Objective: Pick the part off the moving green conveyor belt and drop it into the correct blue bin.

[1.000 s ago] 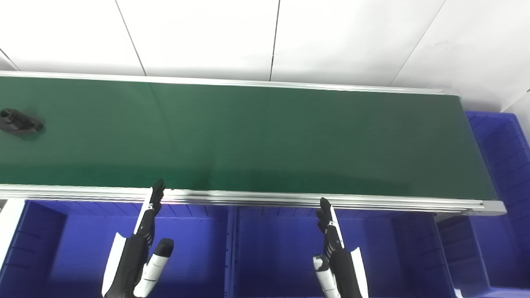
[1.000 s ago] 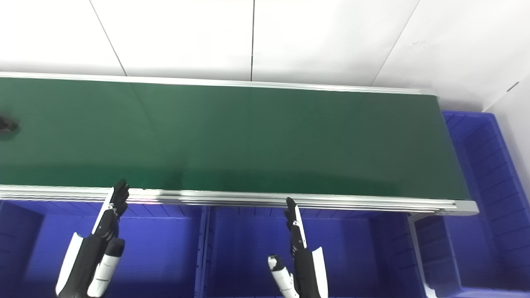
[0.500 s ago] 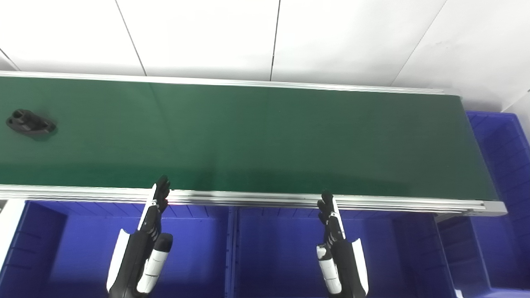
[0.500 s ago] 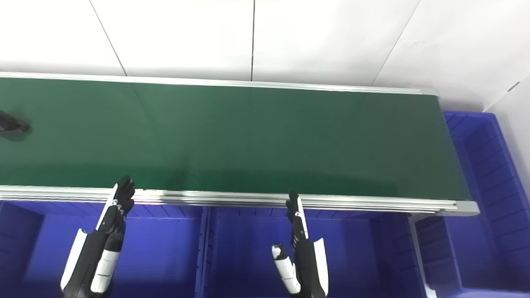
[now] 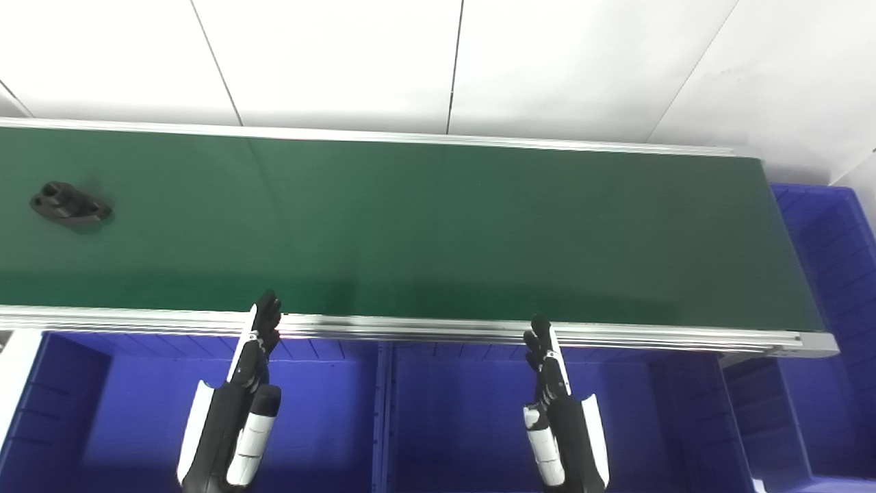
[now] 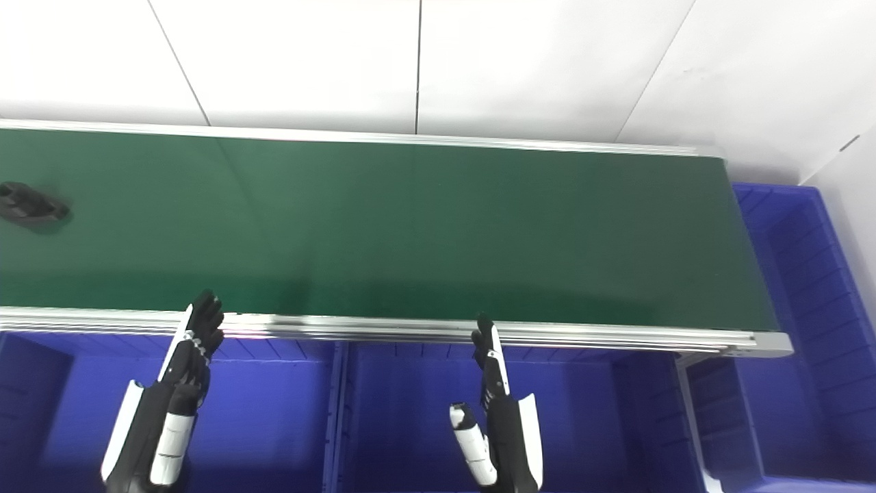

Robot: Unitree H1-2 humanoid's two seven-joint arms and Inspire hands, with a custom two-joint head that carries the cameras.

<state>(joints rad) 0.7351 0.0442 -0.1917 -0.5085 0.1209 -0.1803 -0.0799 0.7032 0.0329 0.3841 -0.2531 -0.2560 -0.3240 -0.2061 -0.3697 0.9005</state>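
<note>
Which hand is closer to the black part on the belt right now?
The left hand. It sits by the belt's near rail, on the same side as the black part at the belt's far left. The right hand is further right.

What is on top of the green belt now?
Only one black part lies on the belt, near its left end. The rest of the visible belt is bare; what lies beyond the picture's left edge cannot be seen.
</note>
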